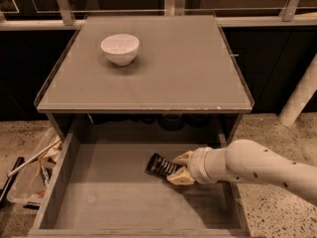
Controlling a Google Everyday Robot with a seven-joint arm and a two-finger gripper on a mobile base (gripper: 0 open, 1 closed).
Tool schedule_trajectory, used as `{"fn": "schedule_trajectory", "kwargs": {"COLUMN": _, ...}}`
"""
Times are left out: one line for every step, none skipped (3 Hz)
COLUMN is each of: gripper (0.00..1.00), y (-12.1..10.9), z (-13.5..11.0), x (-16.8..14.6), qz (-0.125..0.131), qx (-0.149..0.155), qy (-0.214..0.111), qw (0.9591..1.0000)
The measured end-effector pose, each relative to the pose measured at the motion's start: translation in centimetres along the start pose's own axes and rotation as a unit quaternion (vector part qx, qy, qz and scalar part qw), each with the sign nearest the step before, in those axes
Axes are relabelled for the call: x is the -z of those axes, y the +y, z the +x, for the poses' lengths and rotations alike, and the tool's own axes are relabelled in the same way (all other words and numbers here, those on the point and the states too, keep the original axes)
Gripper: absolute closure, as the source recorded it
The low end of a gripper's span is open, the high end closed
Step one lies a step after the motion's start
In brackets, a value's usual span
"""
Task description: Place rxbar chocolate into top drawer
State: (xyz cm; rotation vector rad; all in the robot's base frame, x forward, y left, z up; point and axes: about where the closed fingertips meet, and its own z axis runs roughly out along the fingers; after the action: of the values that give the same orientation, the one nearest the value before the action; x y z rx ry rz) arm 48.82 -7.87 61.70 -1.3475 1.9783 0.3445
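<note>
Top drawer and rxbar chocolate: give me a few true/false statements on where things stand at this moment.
1. The top drawer is pulled open. True.
2. The gripper is shut on the rxbar chocolate over the right half of the drawer. True.
3. The rxbar chocolate lies on the tabletop. False: it is down in the open drawer, held by the gripper.
4. The white bowl sits in the drawer. False: it stands on the tabletop, towards the back left.
5. The arm reaches in from the left. False: it comes in from the right.
</note>
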Motion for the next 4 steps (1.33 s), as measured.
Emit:
{"fn": "schedule_trajectory", "kwargs": {"gripper": 0.81, "y": 0.15, "z": 0.04, "x": 0.05, "qz": -0.001, "qx": 0.002, "qy": -0.002, "qw": 1.0}}
{"fn": "schedule_trajectory", "kwargs": {"gripper": 0.59, "y": 0.15, "z": 0.04, "x": 0.05, "qz": -0.001, "qx": 0.002, "qy": -0.002, "qw": 1.0}}
{"fn": "schedule_trajectory", "kwargs": {"gripper": 0.35, "y": 0.15, "z": 0.04, "x": 0.05, "qz": -0.001, "qx": 0.002, "qy": -0.002, "qw": 1.0}}
{"fn": "schedule_trajectory", "kwargs": {"gripper": 0.12, "y": 0.15, "z": 0.03, "x": 0.05, "qz": -0.001, "qx": 0.002, "qy": -0.002, "qw": 1.0}}
